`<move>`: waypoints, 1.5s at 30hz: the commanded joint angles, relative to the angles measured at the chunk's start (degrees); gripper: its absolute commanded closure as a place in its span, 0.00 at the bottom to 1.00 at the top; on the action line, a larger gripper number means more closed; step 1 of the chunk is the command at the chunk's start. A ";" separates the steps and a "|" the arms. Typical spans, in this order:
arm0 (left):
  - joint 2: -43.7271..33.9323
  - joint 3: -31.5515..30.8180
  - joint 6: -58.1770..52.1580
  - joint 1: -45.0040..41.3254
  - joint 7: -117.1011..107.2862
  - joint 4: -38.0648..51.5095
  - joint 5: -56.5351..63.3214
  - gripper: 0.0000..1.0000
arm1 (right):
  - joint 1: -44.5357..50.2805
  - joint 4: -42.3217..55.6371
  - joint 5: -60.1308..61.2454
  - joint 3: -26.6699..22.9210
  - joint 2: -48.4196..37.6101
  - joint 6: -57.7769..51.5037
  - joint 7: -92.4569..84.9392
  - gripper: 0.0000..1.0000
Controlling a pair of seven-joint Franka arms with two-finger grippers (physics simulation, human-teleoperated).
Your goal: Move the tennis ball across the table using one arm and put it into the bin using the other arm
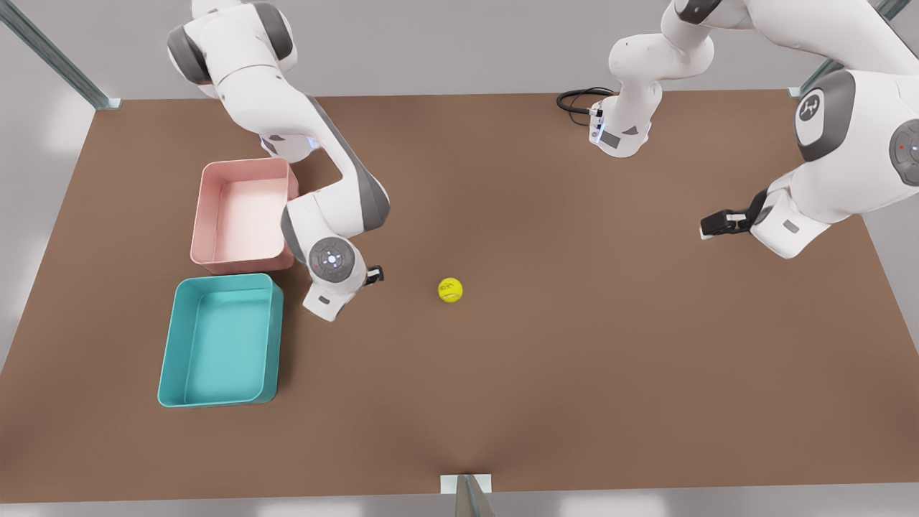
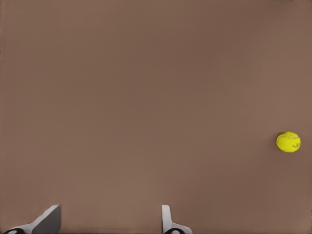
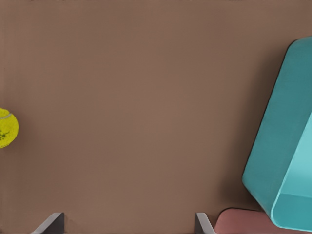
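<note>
Even, bright overhead light; soft shadows pool beside the bin (image 1: pixel 220 340) (faint under the tennis ball (image 1: pixel 450 290)), no glare, edges slightly warped.

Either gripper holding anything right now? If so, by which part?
Nothing held. The left gripper and right gripper are both open over bare table; the tennis ball lies loose on it.

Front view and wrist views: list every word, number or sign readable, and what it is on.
Tennis ball: dark print, too blurred to read.
Arm at the front view's right: white emblem on grey joint cover, no legible letters.
Left gripper, right gripper: no markings.
No other text.
</note>
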 commanded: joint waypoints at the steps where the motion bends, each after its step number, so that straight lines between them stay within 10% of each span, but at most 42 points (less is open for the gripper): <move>1: 0.03 -0.01 -0.95 -0.02 -15.08 -0.03 -0.04 0.00 | 2.88 0.08 1.86 -0.03 2.57 14.98 42.47 0.00; 11: 2.40 -0.28 -1.12 1.12 -16.05 0.23 -0.66 0.00 | 8.51 13.26 6.08 0.93 18.22 28.78 52.40 0.00; 41: 2.75 -0.36 -2.62 0.86 -16.14 -0.12 -0.83 0.00 | 11.05 -0.27 4.94 5.50 20.06 35.02 40.10 0.00; 45: 2.66 -0.36 -2.62 0.86 -16.05 -0.12 -0.83 0.00 | 11.05 -0.27 5.55 5.50 19.97 35.11 40.28 0.33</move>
